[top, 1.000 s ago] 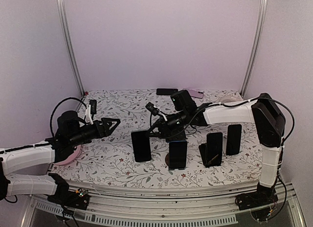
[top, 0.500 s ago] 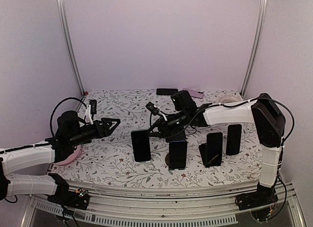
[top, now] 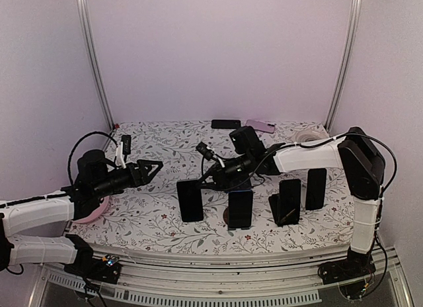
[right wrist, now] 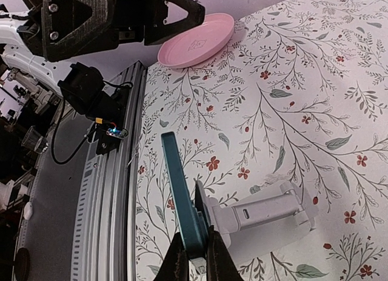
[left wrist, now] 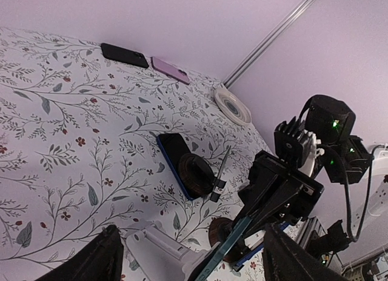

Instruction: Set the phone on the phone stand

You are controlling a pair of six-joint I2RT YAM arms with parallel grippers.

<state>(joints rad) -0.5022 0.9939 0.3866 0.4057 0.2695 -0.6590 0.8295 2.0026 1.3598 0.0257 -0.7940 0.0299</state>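
Note:
A teal-edged phone stands upright on its edge, with my right gripper shut on its near end. The phone's back lies against the dark cradle of a white phone stand that rests on the floral table. From above, the phone shows as a dark slab at the tip of the right gripper. My left gripper hangs open to the left of it, holding nothing. In the left wrist view, the left gripper faces the white stand and the phone.
Three more dark phones stand upright to the right. A blue phone lies flat under a round dark stand. A black phone and a pink phone lie at the back. A pink plate sits left.
My right gripper has shifted the phone slightly left and toward the near edge. The left arm has stayed still.

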